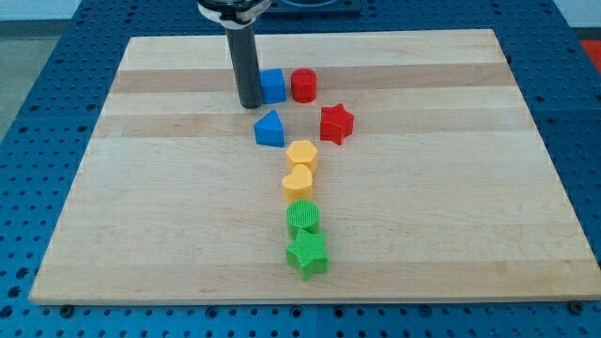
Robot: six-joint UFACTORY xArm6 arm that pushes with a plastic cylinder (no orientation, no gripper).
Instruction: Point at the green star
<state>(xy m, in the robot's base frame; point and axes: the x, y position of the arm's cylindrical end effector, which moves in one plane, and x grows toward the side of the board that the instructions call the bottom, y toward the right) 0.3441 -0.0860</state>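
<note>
The green star [307,254] lies near the view's bottom, just below a green round block [302,217] that touches it. My tip [250,102] is far above them, at the view's upper middle, right beside the left side of a blue cube [272,86]. The rod rises from the tip to the view's top.
A red cylinder [303,85] sits right of the blue cube. A blue triangular block [269,129] and a red star [336,123] lie below them. A yellow hexagon [302,154] and a yellow heart [298,181] form a column down to the green blocks. The wooden board [141,216] rests on a blue table.
</note>
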